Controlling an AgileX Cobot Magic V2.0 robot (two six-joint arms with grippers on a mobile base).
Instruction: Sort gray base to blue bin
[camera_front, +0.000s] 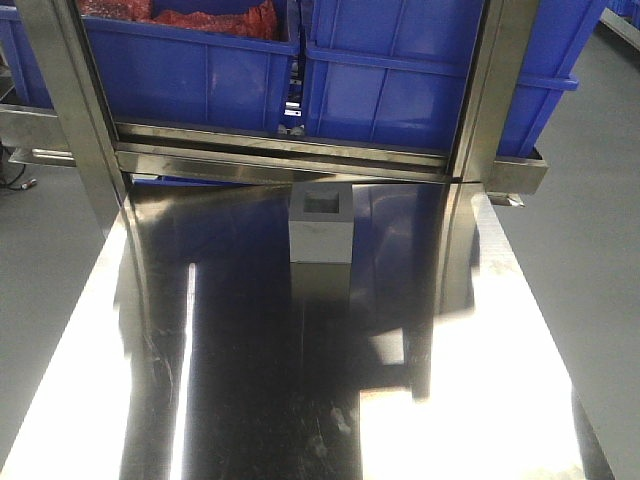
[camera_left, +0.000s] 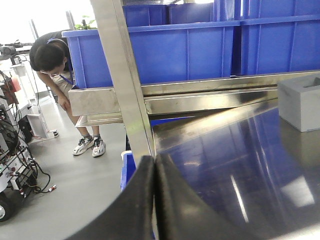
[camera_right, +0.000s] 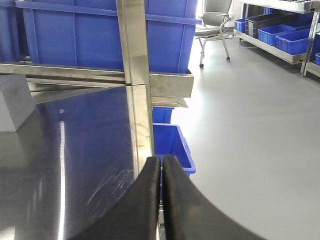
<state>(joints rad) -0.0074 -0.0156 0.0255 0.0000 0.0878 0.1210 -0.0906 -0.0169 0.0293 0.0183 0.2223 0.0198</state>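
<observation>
Seen from my remote station: the gray base (camera_front: 321, 228) stands at the far centre of the steel table (camera_front: 230, 400), square recess up, just before the rail (camera_front: 280, 160) that carries the blue bin (camera_front: 430, 90) and a second bin (camera_front: 190, 70) with red contents. My left tool (camera_left: 154, 161) and right tool (camera_right: 161, 160) are closed, fingers pressed together, gripping nothing, well apart from the base.

Table: a shiny metal table (camera_front: 250, 380), flat and smooth like a mirror (blue shows in it).
On it: one gray base (camera_front: 321, 225), sitting near the far edge, about in the middle.
Base top: a square hole, facing up.
</observation>
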